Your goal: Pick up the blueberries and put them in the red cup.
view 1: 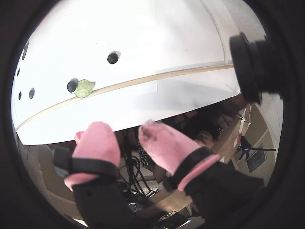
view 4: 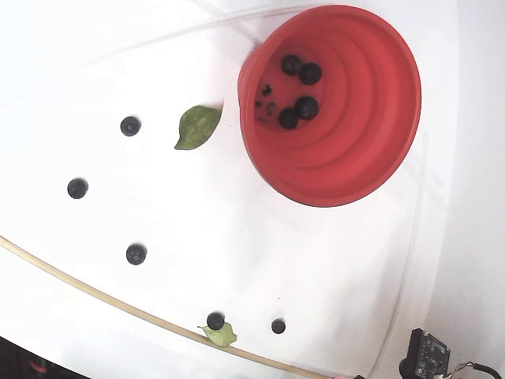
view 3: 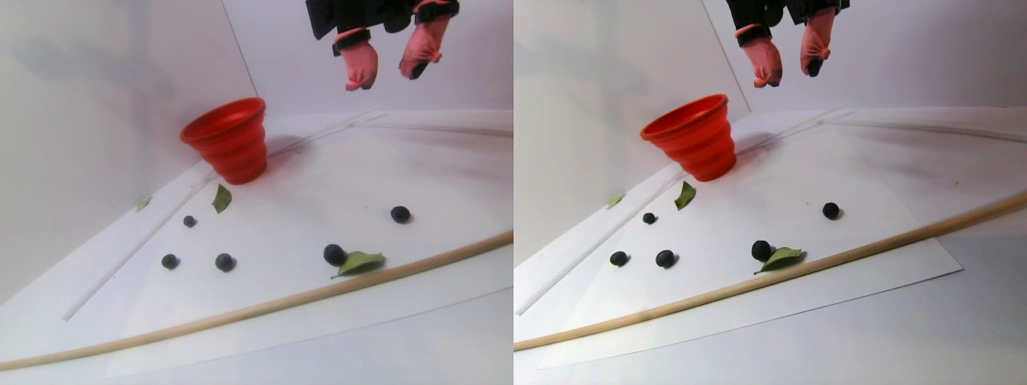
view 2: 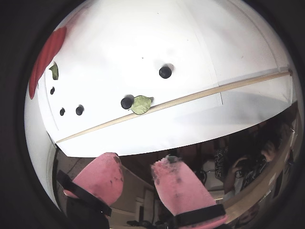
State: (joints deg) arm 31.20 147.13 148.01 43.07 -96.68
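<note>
Wrist views: claw [view 1: 128, 138] spread apart, empty, pink fingertips [view 2: 102, 174] above worktop [view 2: 143, 38].

Stereo pair view: claw high up, to the right of the red cup [view 3: 228, 140]; 5 blueberries [view 3: 334, 254] loose on worktop, 1 touching a leaf [view 3: 359, 261].

Fixed view: 4 blueberries inside the cup, 5 outside, near a wooden strip [view 4: 95, 296].

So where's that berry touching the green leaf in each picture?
A wrist view: the berry sits left of centre, its leaf to the right.
A wrist view: centre.
Stereo pair: lower middle of each half.
Fixed view: bottom centre.
Shared landmark: the wooden stick beside it.
</note>
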